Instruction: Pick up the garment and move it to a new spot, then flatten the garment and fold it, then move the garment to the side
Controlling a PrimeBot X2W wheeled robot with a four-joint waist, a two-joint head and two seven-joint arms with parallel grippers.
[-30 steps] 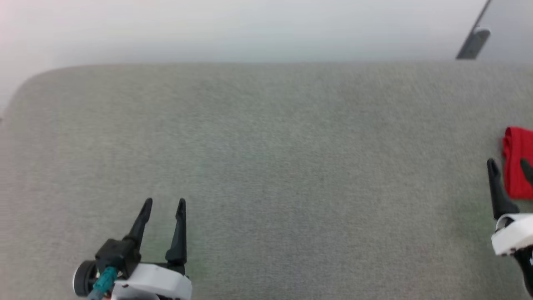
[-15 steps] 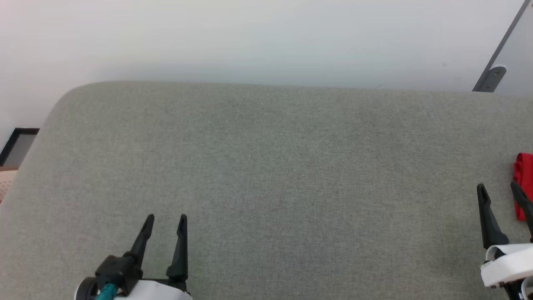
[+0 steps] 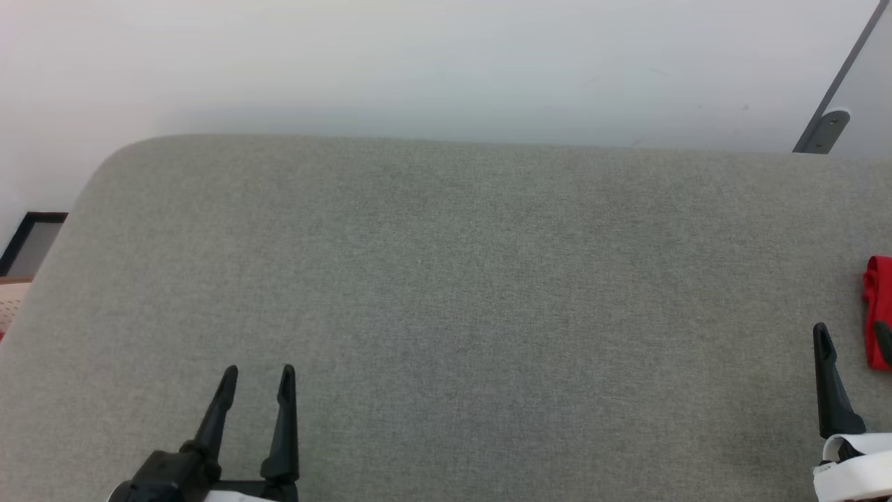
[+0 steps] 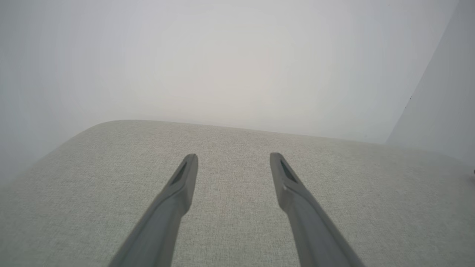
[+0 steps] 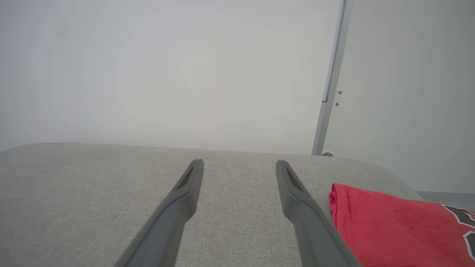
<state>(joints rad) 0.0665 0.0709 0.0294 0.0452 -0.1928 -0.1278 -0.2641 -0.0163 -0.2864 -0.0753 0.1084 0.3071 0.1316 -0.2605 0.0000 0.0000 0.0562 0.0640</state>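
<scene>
The garment is a folded red cloth lying at the far right of the grey fabric surface, cut off by the head view's edge. In the right wrist view the garment lies flat, with a dark-and-white print at its right edge. My right gripper is open just left of it, with nothing between its fingers. In the right wrist view the right gripper has its right finger running along the cloth's left edge. My left gripper is open and empty at the lower left, as the left gripper also shows in its wrist view.
A pale wall rises behind the surface's far edge. A grey metal post with a bracket stands at the back right. The surface's back left corner is rounded, and a dark-framed object sits beyond its left side.
The head camera tilted and turned, shifting the whole picture. Since half a second ago both grippers have drawn back toward the bottom edge, still open. The garment lies where it was.
</scene>
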